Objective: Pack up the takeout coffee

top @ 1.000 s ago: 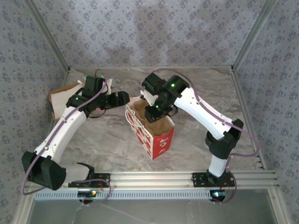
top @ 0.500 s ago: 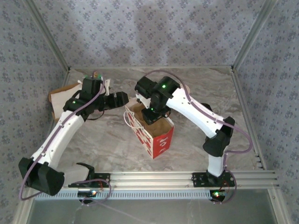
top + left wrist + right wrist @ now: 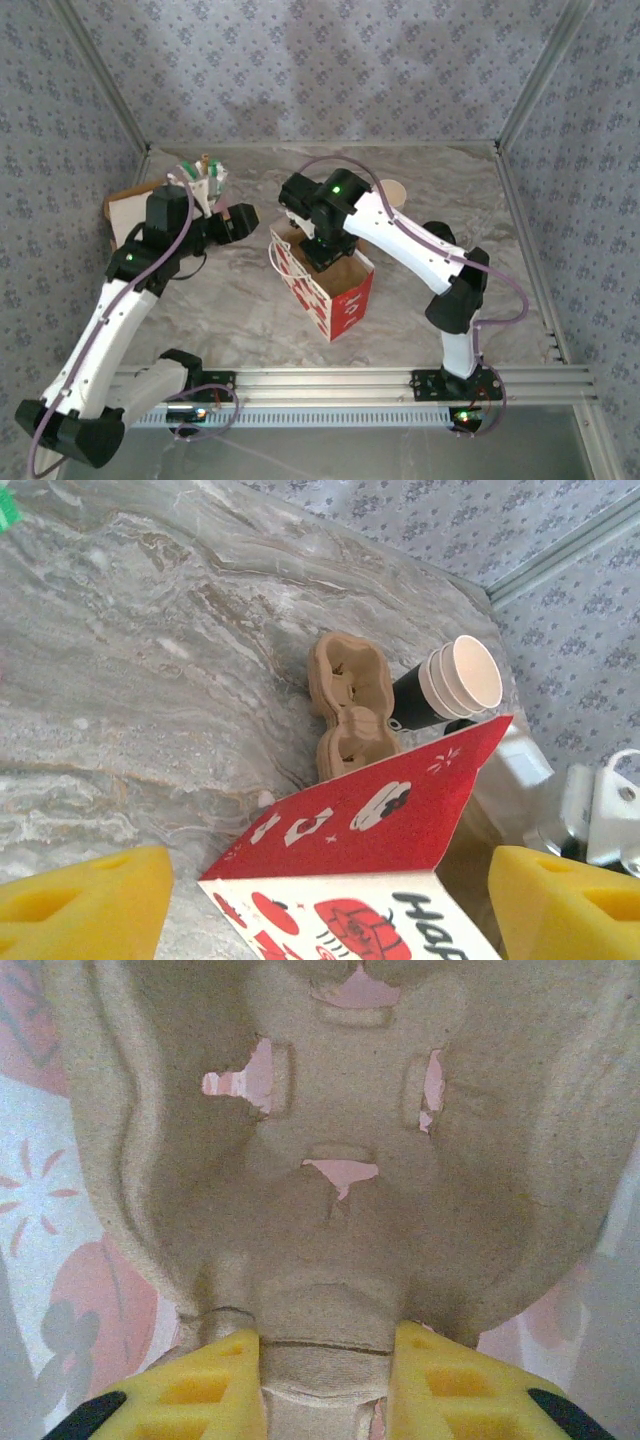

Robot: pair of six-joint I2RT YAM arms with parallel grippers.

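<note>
Red paper bag (image 3: 338,292) with white sides and pictures stands open in the middle of the top view, on the grey stone-look table (image 3: 230,300). The right gripper (image 3: 325,1360) reaches down into the open top of the bag. Its yellow foam fingers (image 3: 225,1385) are at the bottom of the right wrist view. They pinch the near edge of a brown cardboard cup carrier (image 3: 340,1160). Pink and white bag paper shows behind the carrier and through its little holes. The left gripper (image 3: 238,220) hangs just left of the bag, at the left middle of the top view. Its own yellow foam fingers (image 3: 80,900) sit at the two bottom corners of the left wrist view, spread wide, with nothing held between them. In that view the red side of the bag is low in the middle. Behind the bag, a brown two-hole cardboard holder (image 3: 345,705) lies on the table. The small black paper cup (image 3: 412,698) is on the table too, toward the upper right of the left wrist view, touching the holder and not in the bag. White cup rims (image 3: 470,675) show at its mouth. I cannot pick out a black lid for sure. A flat brown and white paper (image 3: 125,212) lies at the upper left of the top view.
</note>
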